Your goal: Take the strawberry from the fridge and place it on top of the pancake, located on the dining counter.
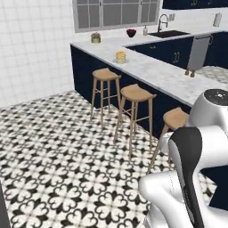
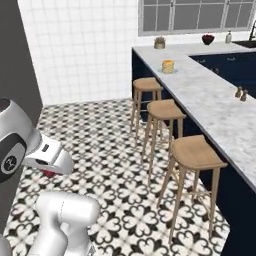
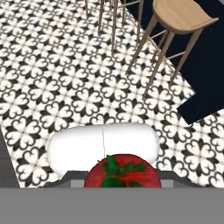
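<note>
The strawberry [image 3: 122,171], bright red with green leaves, sits at the bottom of the hand view, right at the fingers. In the right base view it is a red speck [image 2: 48,173] under the white hand, where my gripper [image 2: 50,170] is shut on it, high over the tiled floor. The pancake [image 1: 120,56] [image 2: 168,66] is a golden stack far off on the dining counter [image 1: 156,71] [image 2: 210,97], a marble top on a navy base. A dark grey slab [image 2: 15,60] stands beside the arm; I cannot tell whether it is the fridge.
Three wooden stools [image 1: 105,75] [image 1: 136,93] [image 1: 176,118] line the counter's near side, the closest one [image 3: 181,17] just ahead of the hand. Black-and-white patterned floor [image 1: 53,147] stretches between me and the counter. Two small shakers [image 2: 240,93], a potted plant [image 1: 95,38] and a red bowl [image 1: 131,32] stand on the counter.
</note>
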### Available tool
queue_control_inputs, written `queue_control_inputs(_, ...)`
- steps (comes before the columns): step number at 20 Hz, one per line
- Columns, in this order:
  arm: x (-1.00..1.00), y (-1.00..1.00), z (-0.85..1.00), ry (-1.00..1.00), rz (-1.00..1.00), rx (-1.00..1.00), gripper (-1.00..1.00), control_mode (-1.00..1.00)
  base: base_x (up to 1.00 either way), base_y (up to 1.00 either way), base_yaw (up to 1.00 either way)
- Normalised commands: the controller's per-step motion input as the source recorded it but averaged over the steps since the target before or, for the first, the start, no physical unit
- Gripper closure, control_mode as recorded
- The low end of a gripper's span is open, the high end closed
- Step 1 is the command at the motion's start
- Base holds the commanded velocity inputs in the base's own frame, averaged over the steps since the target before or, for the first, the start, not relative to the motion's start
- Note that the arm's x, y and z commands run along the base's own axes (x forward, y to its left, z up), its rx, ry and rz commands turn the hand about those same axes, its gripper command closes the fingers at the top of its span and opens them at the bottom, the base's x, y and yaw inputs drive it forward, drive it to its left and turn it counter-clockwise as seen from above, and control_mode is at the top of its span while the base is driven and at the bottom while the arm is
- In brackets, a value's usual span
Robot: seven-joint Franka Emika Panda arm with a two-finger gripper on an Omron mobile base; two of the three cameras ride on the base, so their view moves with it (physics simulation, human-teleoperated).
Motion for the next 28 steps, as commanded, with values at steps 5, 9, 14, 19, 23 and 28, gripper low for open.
queue_control_inputs(5,0.0,0.0,0.0,0.0,0.0,0.0,1.0,1.0,1.0,0.87,-0.58)
queue_control_inputs(9,0.0,0.0,0.0,0.0,0.0,0.0,1.0,1.0,1.0,0.85,-0.59)
queue_control_inputs(14,0.0,0.0,0.0,0.0,0.0,0.0,1.0,1.0,0.98,0.88,-0.59)
queue_control_inputs(19,0.0,0.0,0.0,0.0,0.0,0.0,1.0,1.0,0.7,1.0,-0.52)
queue_control_inputs(23,0.0,0.0,0.0,0.0,0.0,0.0,1.0,1.0,0.47,1.0,-0.42)
queue_control_inputs(28,0.0,0.0,0.0,0.0,0.0,0.0,1.0,1.0,0.45,1.0,-0.33)
